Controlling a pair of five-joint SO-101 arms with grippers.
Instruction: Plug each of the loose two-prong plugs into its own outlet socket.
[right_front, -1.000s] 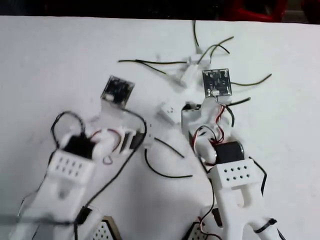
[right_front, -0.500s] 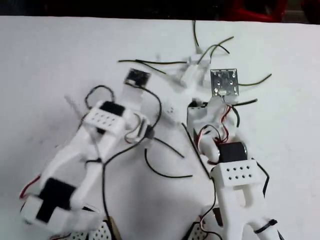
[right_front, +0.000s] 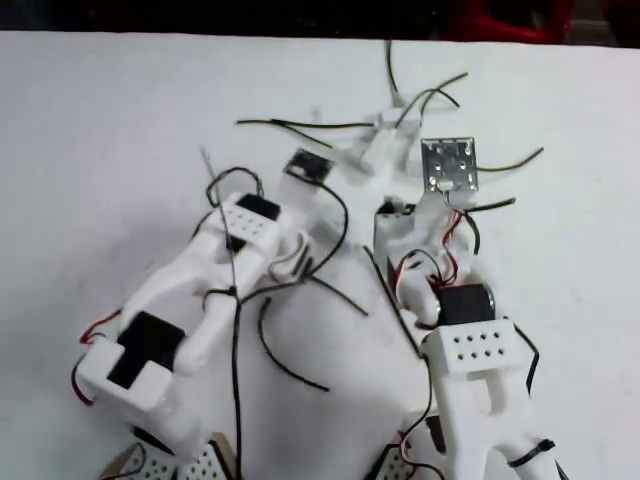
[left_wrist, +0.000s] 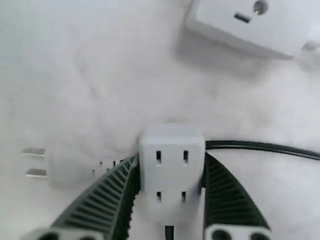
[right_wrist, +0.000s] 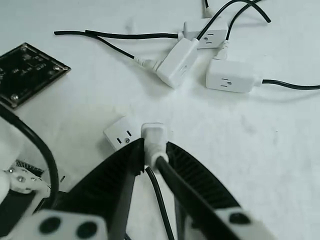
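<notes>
Clamping boxy socket (left_wrist: 171, 145): ribbed left end effector (left_wrist: 171, 160).

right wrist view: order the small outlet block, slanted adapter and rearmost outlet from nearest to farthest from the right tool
From the right tool:
1. small outlet block, right beside the tool's tip.
2. slanted adapter, farther out across the table.
3. rearmost outlet, just past the adapter's far end, among the cords.

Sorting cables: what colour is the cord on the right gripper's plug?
Black cord, white plug; clearest in the right wrist view.
</notes>
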